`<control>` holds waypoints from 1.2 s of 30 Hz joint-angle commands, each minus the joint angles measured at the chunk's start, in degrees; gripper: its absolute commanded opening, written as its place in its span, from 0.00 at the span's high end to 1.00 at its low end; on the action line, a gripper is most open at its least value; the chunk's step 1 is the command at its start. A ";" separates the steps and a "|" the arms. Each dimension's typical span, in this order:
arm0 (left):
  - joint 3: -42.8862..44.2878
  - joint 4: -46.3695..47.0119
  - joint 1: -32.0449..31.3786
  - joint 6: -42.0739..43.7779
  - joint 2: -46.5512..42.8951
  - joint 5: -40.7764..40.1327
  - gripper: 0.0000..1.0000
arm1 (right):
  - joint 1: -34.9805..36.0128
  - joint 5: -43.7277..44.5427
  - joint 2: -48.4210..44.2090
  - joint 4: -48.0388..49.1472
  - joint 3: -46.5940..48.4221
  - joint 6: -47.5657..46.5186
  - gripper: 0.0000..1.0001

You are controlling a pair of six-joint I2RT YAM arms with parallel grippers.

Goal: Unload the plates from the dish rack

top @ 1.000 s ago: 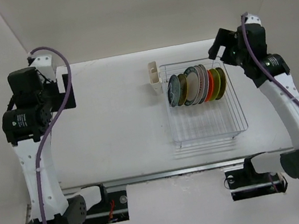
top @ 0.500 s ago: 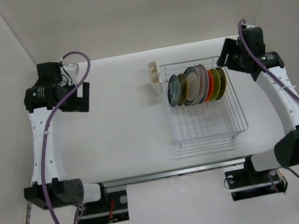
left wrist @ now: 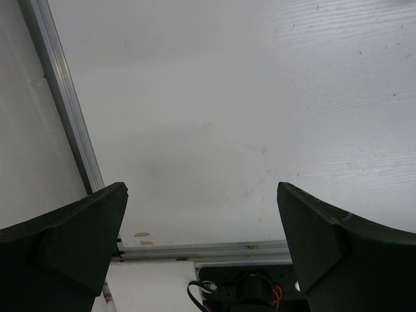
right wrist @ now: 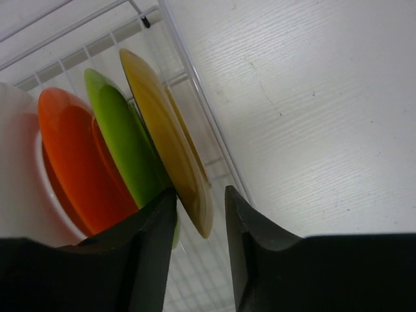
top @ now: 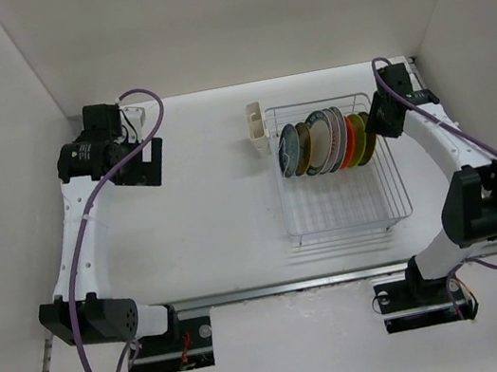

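Several plates (top: 323,142) stand on edge in a row across the back of the white wire dish rack (top: 396,203). My right gripper (top: 374,117) is at the row's right end. In the right wrist view its jaws (right wrist: 200,198) straddle the rim of the outermost olive-tan plate (right wrist: 162,130): the left finger is against the plate's back, and a gap shows on the right finger's side. Behind it are a lime green plate (right wrist: 120,136) and an orange plate (right wrist: 65,162). My left gripper (top: 144,164) hangs open and empty over the far left of the table (left wrist: 201,192).
A small cream cutlery cup (top: 258,128) sits at the rack's back left corner. The rack's right wire wall (right wrist: 201,110) runs close beside the olive plate. White walls close in the table on three sides. A metal rail (left wrist: 195,250) marks the near edge.
My right arm has dropped to the rack's right end, and its jaws have narrowed around the outermost plate's rim. My left arm has swung lower and a little rightward, still open.
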 commanded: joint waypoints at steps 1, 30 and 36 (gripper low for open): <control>-0.27 0.56 -0.15 -1.42 -0.08 -2.02 0.00 | -0.26 1.90 0.29 3.36 0.00 0.16 0.60; 2.98 1.18 -4.11 -3.09 -1.13 5.79 0.01 | 13.96 36.98 -2.88 -23.09 32.33 3.67 1.00; 3.69 6.44 -4.64 -5.03 0.54 21.07 0.12 | 24.60 10.27 -2.35 -11.61 29.21 -0.36 1.00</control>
